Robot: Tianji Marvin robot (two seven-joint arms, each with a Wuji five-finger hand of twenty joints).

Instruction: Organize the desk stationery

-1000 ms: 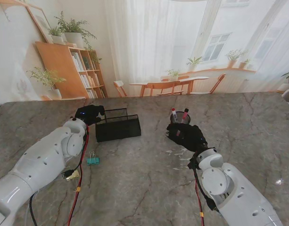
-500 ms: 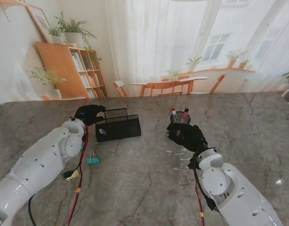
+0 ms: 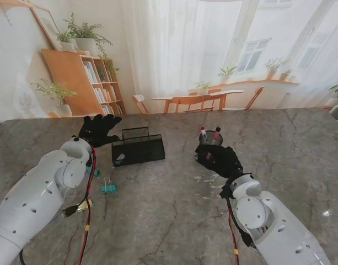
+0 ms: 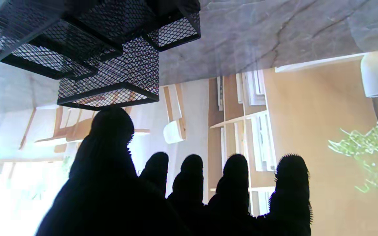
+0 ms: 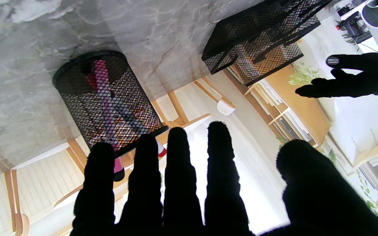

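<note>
A black mesh organizer tray (image 3: pixel 138 149) stands left of centre, also seen in the left wrist view (image 4: pixel 94 49) and the right wrist view (image 5: pixel 261 36). Something small and teal (image 3: pixel 120 158) lies in its left end. My left hand (image 3: pixel 97 130) hovers just left of the tray, open and holding nothing, with its fingers (image 4: pixel 192 183) spread. A teal binder clip (image 3: pixel 108 187) lies on the table nearer to me. A black mesh pen cup (image 3: pixel 213 137) (image 5: pixel 107 101) holds a red and a pink marker. My right hand (image 3: pixel 218 159) is just on my side of the cup, with its fingers (image 5: pixel 179 177) straight and nothing held.
Another teal bit (image 3: pixel 92 170) shows beside my left forearm. Small pale marks show in the grey marble table (image 3: pixel 169 221) near my right hand. Red and black cables (image 3: pixel 87 221) hang from my left arm.
My left hand has risen by the tray's left end and spread its fingers. A small teal thing now shows inside the tray. The right hand has not moved.
</note>
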